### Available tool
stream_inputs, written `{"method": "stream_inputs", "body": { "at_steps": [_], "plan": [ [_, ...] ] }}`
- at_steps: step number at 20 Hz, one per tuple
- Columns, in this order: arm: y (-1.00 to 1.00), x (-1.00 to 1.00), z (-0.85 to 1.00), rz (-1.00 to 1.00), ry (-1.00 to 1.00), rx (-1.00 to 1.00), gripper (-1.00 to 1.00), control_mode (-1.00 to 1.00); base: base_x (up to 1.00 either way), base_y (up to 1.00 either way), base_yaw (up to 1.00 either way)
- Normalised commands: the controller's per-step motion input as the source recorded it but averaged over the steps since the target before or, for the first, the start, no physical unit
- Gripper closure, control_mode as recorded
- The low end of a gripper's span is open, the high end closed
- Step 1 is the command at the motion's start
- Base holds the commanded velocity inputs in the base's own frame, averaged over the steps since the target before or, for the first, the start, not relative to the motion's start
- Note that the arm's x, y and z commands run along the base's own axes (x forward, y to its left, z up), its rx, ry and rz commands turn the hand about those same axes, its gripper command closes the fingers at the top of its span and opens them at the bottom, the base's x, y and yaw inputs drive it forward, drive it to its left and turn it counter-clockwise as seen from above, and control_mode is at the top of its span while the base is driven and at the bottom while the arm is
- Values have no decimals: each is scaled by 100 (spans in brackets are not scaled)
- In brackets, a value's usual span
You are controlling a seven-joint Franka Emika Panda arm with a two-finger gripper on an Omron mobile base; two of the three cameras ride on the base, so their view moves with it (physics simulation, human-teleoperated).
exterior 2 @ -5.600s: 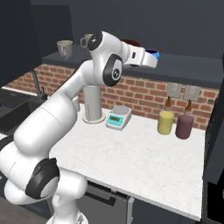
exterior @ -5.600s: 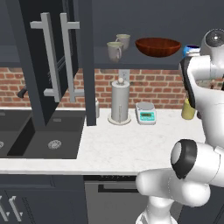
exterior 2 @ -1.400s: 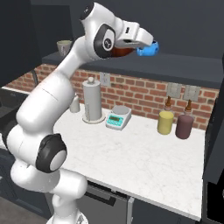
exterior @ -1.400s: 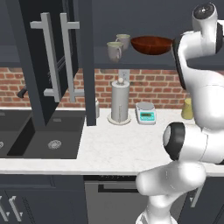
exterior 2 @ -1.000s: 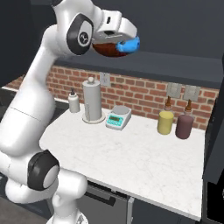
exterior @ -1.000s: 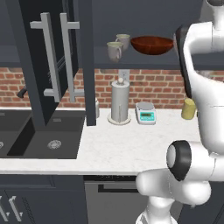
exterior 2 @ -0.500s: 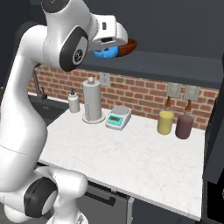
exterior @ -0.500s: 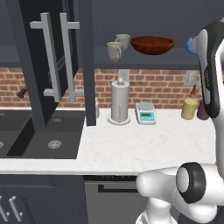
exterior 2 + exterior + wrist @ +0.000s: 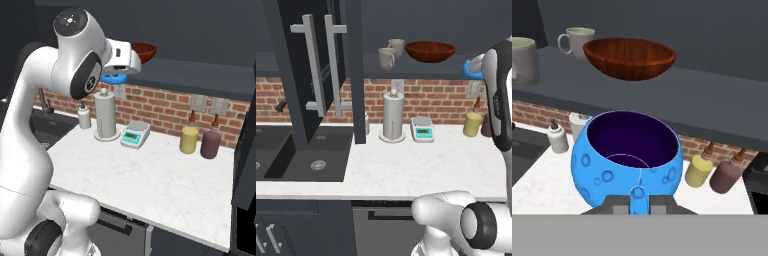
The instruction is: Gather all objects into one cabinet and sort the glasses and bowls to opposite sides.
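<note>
The gripper (image 9: 639,202) is closed tight on the near-side handle of the blue cup (image 9: 628,155), holding it in the air just in front of the cabinet shelf (image 9: 722,112) and a little below its edge, to the right of the brown bowl (image 9: 630,57).

The main risk I see is the shelf lip: the blue cup hangs lower than the shelf surface, so a straight push forward would likely knock it against the front edge and twist it out of that thin pinch on the handle. It probably needs to rise first. The second risk is the brown bowl, which sits near the front of the shelf; drifting toward it could bump it into the two mugs (image 9: 392,53) standing beside it on the far side, or nudge it off.

The space on the shelf right of the brown bowl looks free, which suits keeping bowls on one side and mugs on the other.

Below the shelf, on the tabletop (image 9: 406,170), stand a paper-towel holder (image 9: 392,117), a small scale (image 9: 422,129), and a yellow bottle (image 9: 189,139) beside a dark one (image 9: 212,143). The open cabinet door (image 9: 306,65) hangs well to the left of the mugs, out of the way.
</note>
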Motion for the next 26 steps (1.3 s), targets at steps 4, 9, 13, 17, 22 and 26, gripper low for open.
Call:
{"method": "stream_inputs", "body": {
  "at_steps": [4, 9, 13, 17, 22, 26],
  "plan": [
    [19, 0, -30, 0, 4, 1, 100, -100, 0, 0, 0],
    [13, 3, 5, 0, 6, 0, 100, -100, 0, 0, 0],
    [70, 9, 50, 0, 5, 0, 100, -100, 0, 0, 0],
    [94, 9, 74, 0, 15, -5, 100, -100, 0, 0, 0],
    [98, 9, 62, 0, 18, -8, 100, -100, 0, 0, 0],
    [28, 1, 5, 0, 8, -5, 100, -100, 0, 0, 0]
  ]
}}
